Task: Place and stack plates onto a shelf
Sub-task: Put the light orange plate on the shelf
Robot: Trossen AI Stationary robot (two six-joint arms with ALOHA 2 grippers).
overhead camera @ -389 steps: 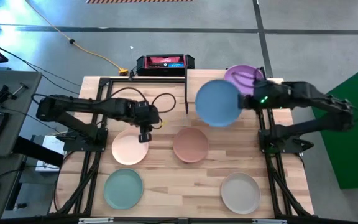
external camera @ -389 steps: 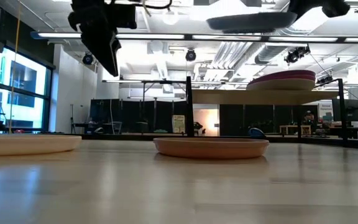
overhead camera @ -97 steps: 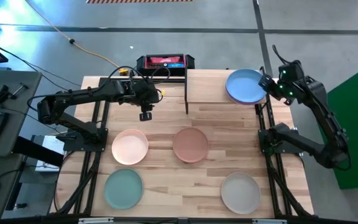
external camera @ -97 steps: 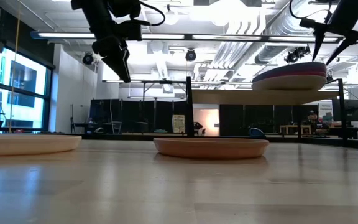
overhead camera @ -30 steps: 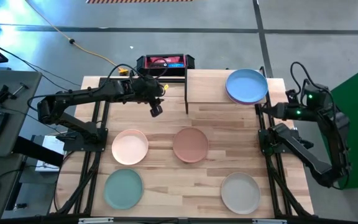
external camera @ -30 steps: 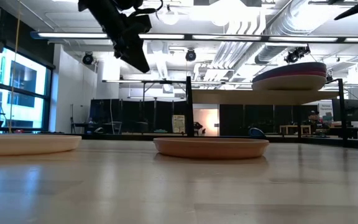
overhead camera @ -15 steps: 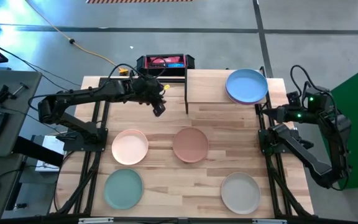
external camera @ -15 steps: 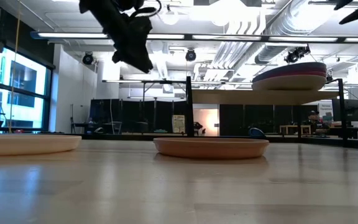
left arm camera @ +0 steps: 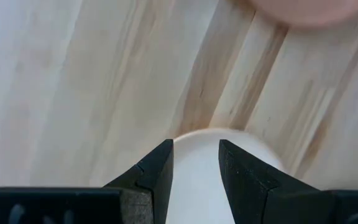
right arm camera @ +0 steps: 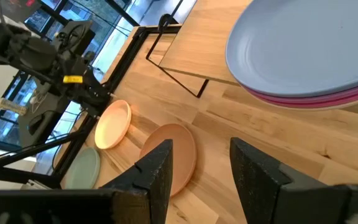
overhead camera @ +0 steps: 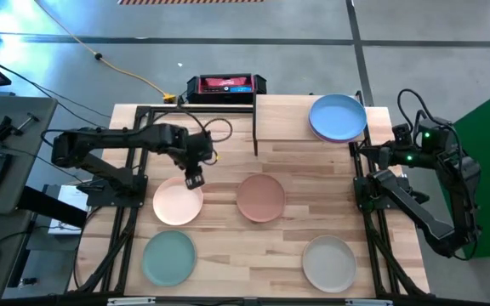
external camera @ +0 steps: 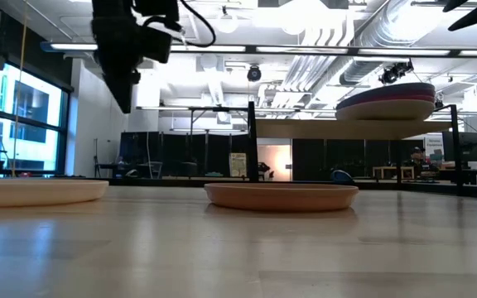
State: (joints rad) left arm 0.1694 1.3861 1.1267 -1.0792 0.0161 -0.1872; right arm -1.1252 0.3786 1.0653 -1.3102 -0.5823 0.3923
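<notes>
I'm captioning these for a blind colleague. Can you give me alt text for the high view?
From above, the left gripper hangs open over the peach plate's rim. The blue plate tops a stack on the shelf; the right gripper waits beside it.

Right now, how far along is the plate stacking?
Done: a stack on the shelf, blue plate on top, pink and purple edges under it. In hand: nothing; the open left claw hovers over the peach plate. Left on the table: peach, terracotta plate, mint plate, beige plate. The open right claw waits beside the shelf.
</notes>
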